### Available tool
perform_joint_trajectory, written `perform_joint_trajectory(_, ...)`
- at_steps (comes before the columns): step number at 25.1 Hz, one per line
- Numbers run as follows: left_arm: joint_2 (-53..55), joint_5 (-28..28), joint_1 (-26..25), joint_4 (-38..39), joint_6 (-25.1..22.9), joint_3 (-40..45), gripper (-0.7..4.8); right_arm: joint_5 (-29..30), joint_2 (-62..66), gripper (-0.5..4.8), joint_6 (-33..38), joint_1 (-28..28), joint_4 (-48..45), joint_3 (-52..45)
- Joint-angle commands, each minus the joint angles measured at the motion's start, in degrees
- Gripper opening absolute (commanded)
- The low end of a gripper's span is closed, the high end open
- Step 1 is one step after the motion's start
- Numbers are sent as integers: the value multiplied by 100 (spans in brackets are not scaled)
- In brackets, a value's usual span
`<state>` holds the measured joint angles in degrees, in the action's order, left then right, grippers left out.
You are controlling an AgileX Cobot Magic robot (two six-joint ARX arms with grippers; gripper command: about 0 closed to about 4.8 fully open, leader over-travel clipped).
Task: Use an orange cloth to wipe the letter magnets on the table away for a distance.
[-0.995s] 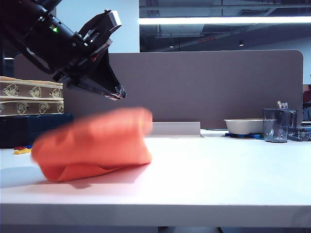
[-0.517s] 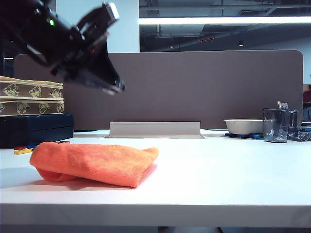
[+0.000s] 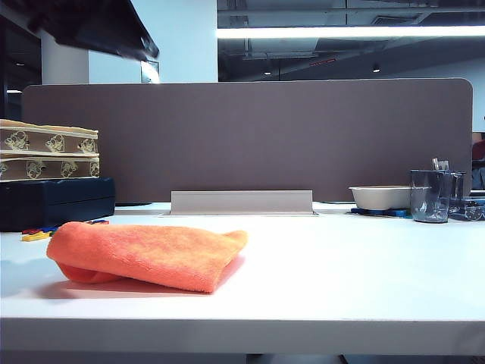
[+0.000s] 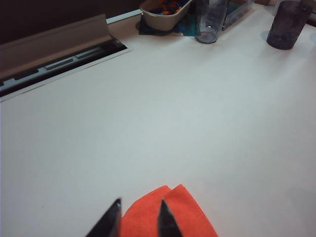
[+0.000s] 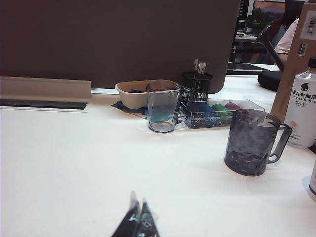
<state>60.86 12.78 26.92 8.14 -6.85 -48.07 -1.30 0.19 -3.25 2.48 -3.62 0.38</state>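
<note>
The orange cloth (image 3: pixel 144 256) lies folded and flat on the left part of the white table (image 3: pixel 341 265), with nothing holding it. A few letter magnets (image 3: pixel 35 234) in yellow, red and blue peek out behind its left end. My left gripper (image 3: pixel 140 47) hangs high above the cloth at the top left, mostly cut off by the picture's edge. In its wrist view the left gripper (image 4: pixel 139 218) is open and empty, one corner of the orange cloth (image 4: pixel 185 217) showing far below. My right gripper (image 5: pixel 138 217) is shut on nothing, above bare table near the cups.
Stacked patterned boxes (image 3: pixel 49 152) on a dark case (image 3: pixel 53 201) stand back left. A brown partition (image 3: pixel 250 136) and grey cable tray (image 3: pixel 242 201) line the back. At the right are a beige bowl (image 5: pixel 138 93), clear cup (image 5: pixel 163 107), smoky mug (image 5: pixel 252 143) and white bottle (image 5: pixel 303 116).
The cloth, blurred and bunched a second ago, has settled flat on the table. My left gripper has risen up and to the left, nearly out of the exterior view.
</note>
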Motion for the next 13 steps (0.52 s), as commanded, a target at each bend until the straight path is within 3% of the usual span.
perform_joint_trajectory(1, -391, -188, -4, 286, -24, -2, 89, 17, -20, 0, 28, 0, -98, -24)
perform_joint_trajectory(13, -1631, -824, -9, 1467, -256, 55, 89, 17, -20, 0, 28, 0, -103, -24)
